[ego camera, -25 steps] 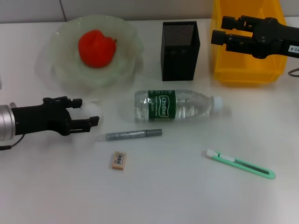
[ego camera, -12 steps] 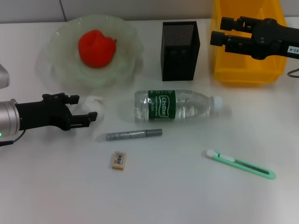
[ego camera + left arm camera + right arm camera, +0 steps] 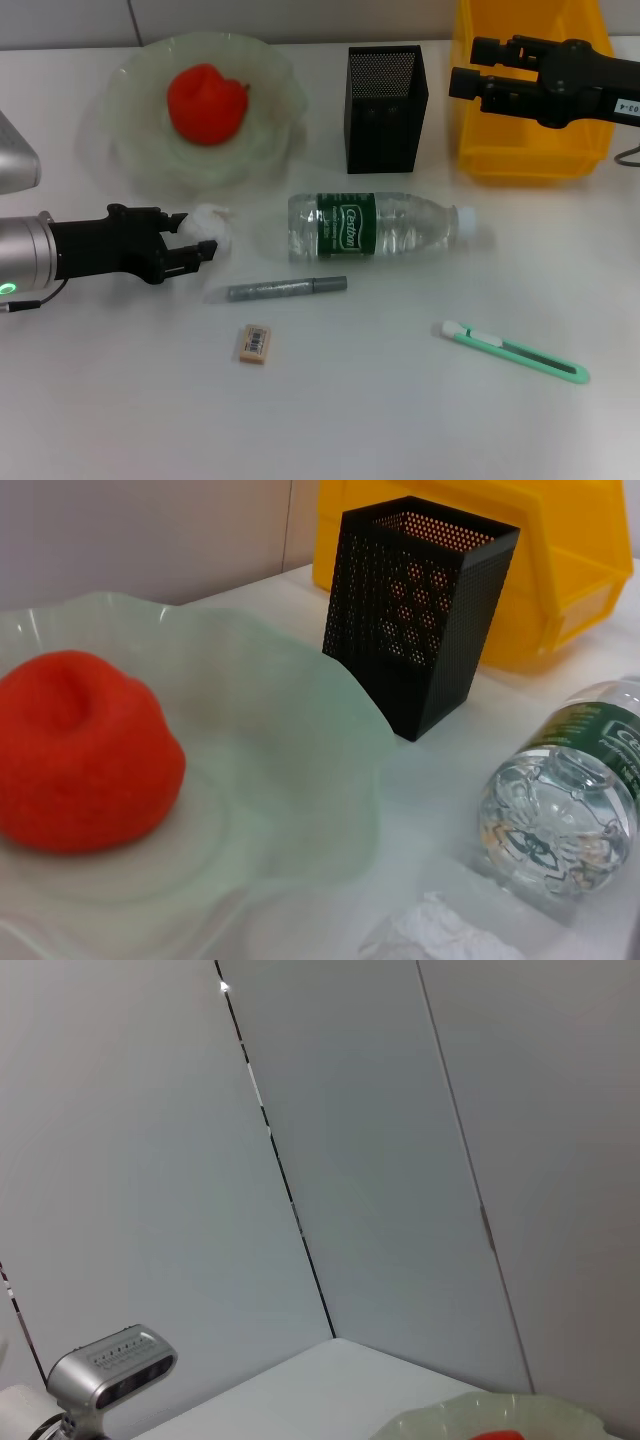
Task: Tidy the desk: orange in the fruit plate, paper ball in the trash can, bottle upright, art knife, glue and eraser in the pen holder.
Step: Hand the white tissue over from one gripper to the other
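Observation:
The white paper ball [image 3: 209, 224] lies on the desk below the fruit plate [image 3: 140, 150]; its top shows in the left wrist view [image 3: 440, 942]. My left gripper [image 3: 194, 237] is open, its fingertips on either side of the ball's near edge. The orange [image 3: 206, 103] sits in the plate. The bottle [image 3: 375, 226] lies on its side, cap to the right. The grey glue stick [image 3: 286, 289], the eraser [image 3: 255, 343] and the green art knife [image 3: 512, 351] lie on the desk. The black mesh pen holder [image 3: 386, 95] stands at the back. My right gripper [image 3: 468, 66] is open above the yellow bin [image 3: 530, 155].
The yellow bin stands at the back right, next to the pen holder. In the left wrist view the plate [image 3: 300, 740], orange [image 3: 80, 750], pen holder [image 3: 420, 610] and bottle base [image 3: 555, 825] are close ahead. A wall runs behind the desk.
My left gripper has moved to the right, up to the paper ball, and its fingertips now flank the ball. The right arm has not moved.

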You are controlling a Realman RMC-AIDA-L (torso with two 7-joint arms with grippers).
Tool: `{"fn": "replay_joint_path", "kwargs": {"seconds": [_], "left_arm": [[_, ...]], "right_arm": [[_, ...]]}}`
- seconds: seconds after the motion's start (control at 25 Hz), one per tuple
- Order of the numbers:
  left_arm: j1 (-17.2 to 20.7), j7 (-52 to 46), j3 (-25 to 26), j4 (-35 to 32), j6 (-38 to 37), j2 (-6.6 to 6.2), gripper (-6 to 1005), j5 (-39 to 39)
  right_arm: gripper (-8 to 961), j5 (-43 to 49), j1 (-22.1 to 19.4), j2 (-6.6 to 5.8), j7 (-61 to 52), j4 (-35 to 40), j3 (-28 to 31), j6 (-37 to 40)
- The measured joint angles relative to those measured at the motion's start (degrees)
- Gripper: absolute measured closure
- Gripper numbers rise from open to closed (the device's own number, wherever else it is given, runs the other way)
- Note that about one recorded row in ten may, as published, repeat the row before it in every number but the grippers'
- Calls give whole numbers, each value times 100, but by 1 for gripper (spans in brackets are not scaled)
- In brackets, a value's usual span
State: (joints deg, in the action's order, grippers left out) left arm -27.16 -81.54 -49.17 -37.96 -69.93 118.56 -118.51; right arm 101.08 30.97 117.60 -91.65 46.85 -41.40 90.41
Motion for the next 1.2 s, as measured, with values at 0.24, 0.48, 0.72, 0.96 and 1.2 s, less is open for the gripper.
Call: {"fn": "replay_joint_path", "kwargs": {"seconds": [0.24, 0.48, 0.72, 0.96, 1.2], "left_arm": [[-8, -10, 36, 0, -71, -10, 445, 21], [50, -8, 87, -137, -920, -50, 483, 398], [183, 262, 453, -415, -2134, -71, 486, 1035], [190, 1016, 568, -370, -2656, -27, 489, 1584], [89, 1924, 519, -37, -2752, -7, 490, 2035]], "right_arm": [[262, 1, 23, 0, 3, -32, -11, -13], [263, 36, 70, 0, -55, -58, -18, 10], [263, 128, 251, -111, -1202, -71, -47, 167], [262, 462, 640, -582, -3150, -660, -131, 516], [262, 450, 979, -1105, -3607, -2004, -117, 898]]}}
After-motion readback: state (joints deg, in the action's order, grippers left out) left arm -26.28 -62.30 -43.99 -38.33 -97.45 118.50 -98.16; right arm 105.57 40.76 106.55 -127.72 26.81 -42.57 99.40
